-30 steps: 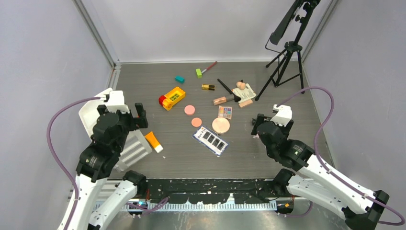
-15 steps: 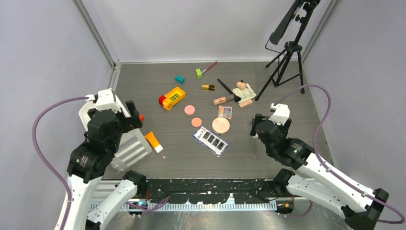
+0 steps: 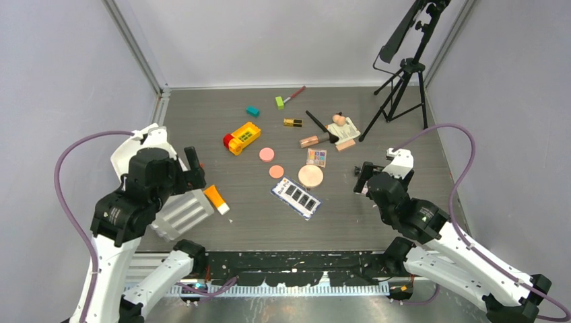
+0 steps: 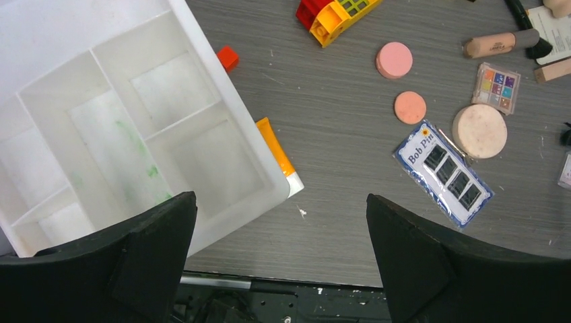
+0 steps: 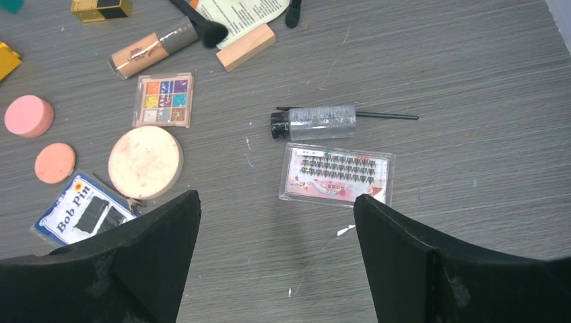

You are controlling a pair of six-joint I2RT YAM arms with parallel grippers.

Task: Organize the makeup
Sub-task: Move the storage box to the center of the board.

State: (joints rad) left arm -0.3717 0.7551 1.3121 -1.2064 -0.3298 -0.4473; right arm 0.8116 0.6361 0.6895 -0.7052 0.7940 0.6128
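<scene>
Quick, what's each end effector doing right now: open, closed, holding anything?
Left end effector: open, holding nothing.
Right end effector: open, holding nothing.

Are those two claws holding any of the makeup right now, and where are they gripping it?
Nothing is held. The left gripper and right gripper are both open and empty.

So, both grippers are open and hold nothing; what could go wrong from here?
The orange tube lies tight against the white tray; a finger may find no room on that side and could shove the tray.
The yellow-and-red toy brick and a small red block lie close by; either might be sorted in by mistake.
Below the right gripper, the flat lash case lies close to a clear tube; a grasp may slip or knock the tube.
</scene>
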